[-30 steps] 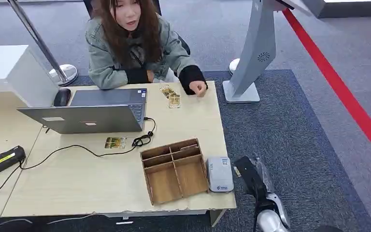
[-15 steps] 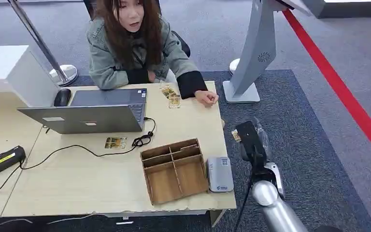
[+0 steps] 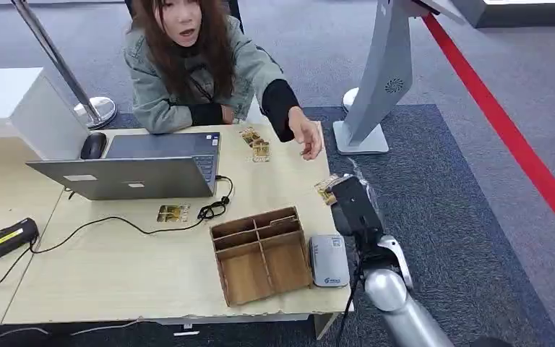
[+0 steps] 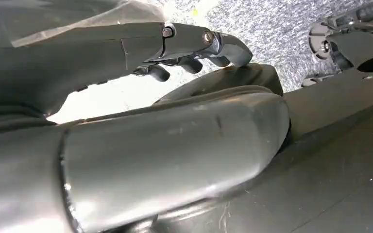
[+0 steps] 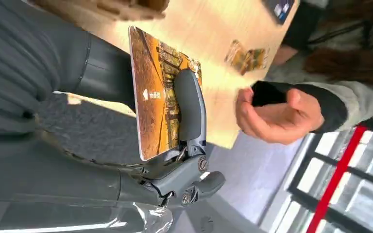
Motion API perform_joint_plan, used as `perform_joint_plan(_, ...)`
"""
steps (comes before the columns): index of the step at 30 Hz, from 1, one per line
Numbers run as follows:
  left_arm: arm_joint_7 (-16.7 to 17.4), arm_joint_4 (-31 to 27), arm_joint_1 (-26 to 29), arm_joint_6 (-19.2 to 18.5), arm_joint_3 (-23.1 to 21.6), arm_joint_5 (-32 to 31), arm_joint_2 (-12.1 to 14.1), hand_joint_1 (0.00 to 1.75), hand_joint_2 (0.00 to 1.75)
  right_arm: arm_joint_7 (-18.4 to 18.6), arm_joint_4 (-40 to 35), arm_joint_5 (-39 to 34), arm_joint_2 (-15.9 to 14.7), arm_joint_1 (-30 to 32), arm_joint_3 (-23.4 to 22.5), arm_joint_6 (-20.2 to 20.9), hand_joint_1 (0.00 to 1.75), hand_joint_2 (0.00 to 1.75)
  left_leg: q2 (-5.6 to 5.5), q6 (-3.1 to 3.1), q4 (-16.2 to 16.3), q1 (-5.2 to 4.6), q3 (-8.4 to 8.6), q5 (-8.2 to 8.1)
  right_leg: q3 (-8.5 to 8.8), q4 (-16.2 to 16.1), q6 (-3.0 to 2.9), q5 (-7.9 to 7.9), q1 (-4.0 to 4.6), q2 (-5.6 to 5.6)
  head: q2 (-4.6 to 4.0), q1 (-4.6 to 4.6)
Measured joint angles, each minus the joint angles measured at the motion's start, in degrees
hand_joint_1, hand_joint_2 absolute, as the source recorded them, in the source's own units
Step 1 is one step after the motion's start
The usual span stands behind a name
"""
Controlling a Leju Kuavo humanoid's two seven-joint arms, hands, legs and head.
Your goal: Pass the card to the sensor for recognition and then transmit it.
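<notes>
Card: thin glossy rectangle (image 5: 158,92), orange-brown print, small white mark too blurred to read.
Right hand: (image 3: 348,206) dark fingers (image 5: 189,104) pinch the card, raised at the surface's (image 3: 115,275) 3 o'clock edge.
Person's hand: (image 3: 307,137) open, near the card.
Sensor: (image 3: 329,260) grey rounded box beside wooden tray (image 3: 260,253).
Left hand: (image 4: 184,43) fingers curled, holding nothing.

light: bright, even overhead; shadows: soft, faint; head view: sharp; wrist views: slight close-range blur

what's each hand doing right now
Left hand: fingers curled in, holding nothing.
Right hand: holding the card, raised toward the person's hand.
</notes>
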Motion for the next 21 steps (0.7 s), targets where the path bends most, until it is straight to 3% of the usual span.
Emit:
perform_joint_plan(8,0.0,0.0,0.0,-0.3,-0.2,-0.8,0.0,0.00,0.00,-0.8,0.2,4.7,1.8,-7.0,4.2,0.3,1.75,1.75,0.01,-0.01,0.0,0.00,-0.01,0.01,0.01,0.0,0.00,0.00,0.00,0.01,0.00,0.00)
perform_joint_plan(21,0.0,0.0,-0.3,-0.7,-1.4,-0.8,0.3,0.00,0.00,-2.3,9.1,7.6,9.1,-19.5,10.3,-0.1,1.75,1.75,0.00,-0.02,0.0,0.02,-0.01,0.01,-0.01,0.1,-0.02,-0.01,0.01,0.00,0.00,0.02)
